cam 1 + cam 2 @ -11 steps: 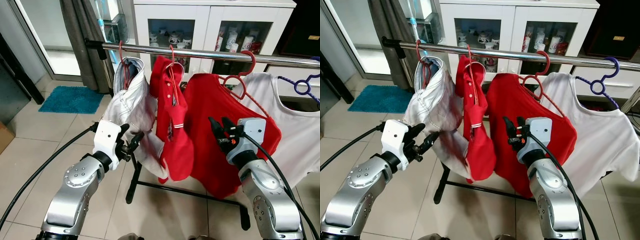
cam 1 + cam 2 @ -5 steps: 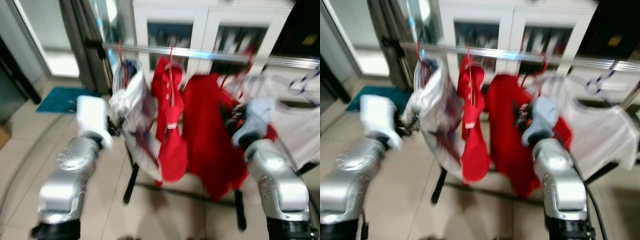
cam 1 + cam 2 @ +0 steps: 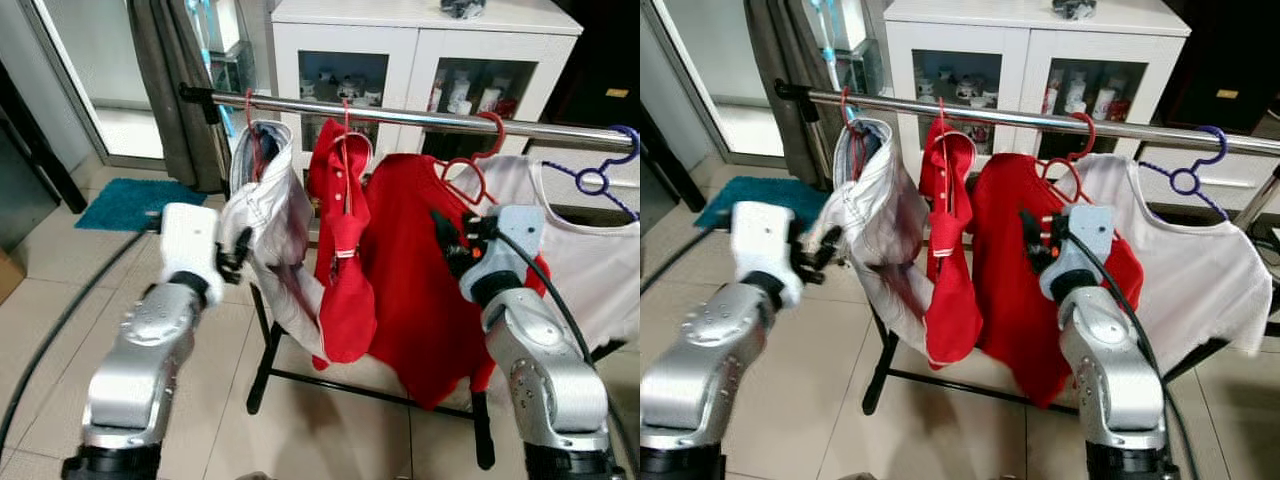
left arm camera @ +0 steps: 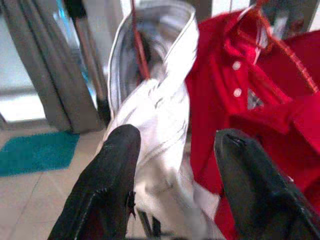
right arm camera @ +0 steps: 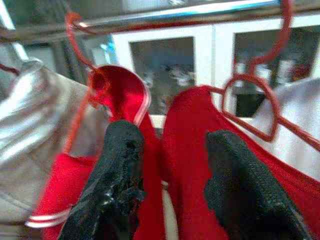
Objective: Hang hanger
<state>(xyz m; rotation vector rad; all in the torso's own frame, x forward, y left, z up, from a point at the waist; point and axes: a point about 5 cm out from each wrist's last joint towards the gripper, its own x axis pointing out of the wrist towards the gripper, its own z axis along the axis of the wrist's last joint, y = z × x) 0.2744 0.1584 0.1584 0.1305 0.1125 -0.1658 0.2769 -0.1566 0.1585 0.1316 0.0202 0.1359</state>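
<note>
hangers (image 3: 484, 160): 4 | red garments (image 3: 415, 270): 2 | white garments (image 3: 268, 215): 2 | rail (image 3: 420, 120): 1

Left gripper (image 3: 240, 252): rising and moving to the left, now just beside the white shirt (image 3: 265, 215), fingers apart.
Right gripper (image 3: 452, 240): rising slightly against the red T-shirt (image 3: 410, 270), fingers apart.

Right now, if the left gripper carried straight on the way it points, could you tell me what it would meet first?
Most likely the white-grey shirt hanging at the left end of the steel rail: the left gripper, jaws open, points at it, though depth is unclear.
</note>
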